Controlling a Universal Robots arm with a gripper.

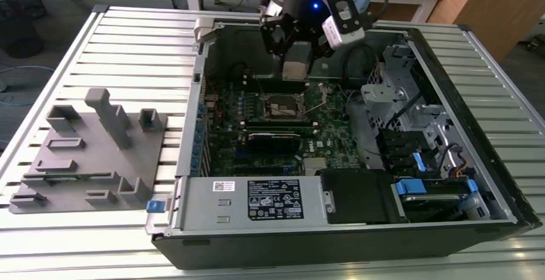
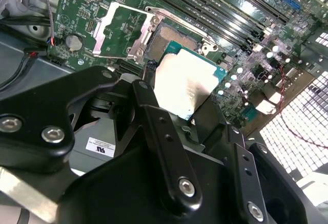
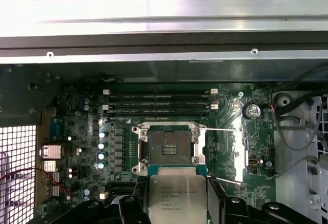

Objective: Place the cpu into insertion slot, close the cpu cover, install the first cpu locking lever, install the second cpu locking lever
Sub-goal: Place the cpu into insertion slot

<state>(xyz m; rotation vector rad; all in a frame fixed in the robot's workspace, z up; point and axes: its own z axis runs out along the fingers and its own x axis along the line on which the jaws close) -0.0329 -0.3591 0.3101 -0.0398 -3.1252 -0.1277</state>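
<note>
Chip [image 2: 185, 83] gripped flat between the part-open fingers of the gripper [image 1: 294, 68], held above the open socket [image 3: 169, 149] of the green board [image 3: 230, 116] and apart from it. Hinged cover [image 3: 225, 152] is swung open beside the socket.

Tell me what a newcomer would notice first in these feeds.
The gripper stands out first, holding the cpu flat between its fingers above the green motherboard, inside the open case. Close to it the socket lies bare, with its cover swung open beside it.
</note>
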